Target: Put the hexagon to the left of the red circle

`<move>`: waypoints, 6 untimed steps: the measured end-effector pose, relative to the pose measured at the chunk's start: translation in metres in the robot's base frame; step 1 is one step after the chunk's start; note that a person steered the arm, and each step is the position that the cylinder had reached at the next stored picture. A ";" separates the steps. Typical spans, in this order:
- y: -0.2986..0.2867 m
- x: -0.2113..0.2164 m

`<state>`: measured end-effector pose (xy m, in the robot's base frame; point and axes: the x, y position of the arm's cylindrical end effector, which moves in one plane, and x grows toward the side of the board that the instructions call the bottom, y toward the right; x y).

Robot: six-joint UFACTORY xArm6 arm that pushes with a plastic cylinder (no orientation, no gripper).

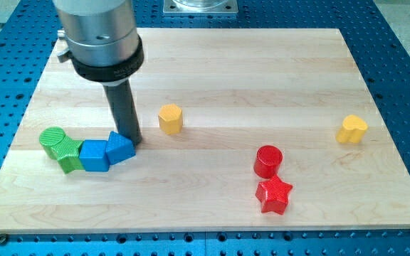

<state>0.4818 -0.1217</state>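
The yellow hexagon [170, 118] stands on the wooden board [262, 71], left of centre. The red circle [267, 161] is to its lower right, with a red star [273, 195] touching it just below. My tip [129, 138] is left of the hexagon, about a block's width away from it, and sits against the upper right side of a blue block [119, 148].
A blue cube [94, 156] touches that blue block on its left. A green circle [52, 139] and another green block [67, 156] adjoin the cube at the view's left. A yellow heart-like block [351, 129] lies at the right edge.
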 end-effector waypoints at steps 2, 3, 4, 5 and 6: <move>0.009 -0.003; 0.030 -0.043; 0.094 -0.036; 0.153 0.003; 0.153 0.001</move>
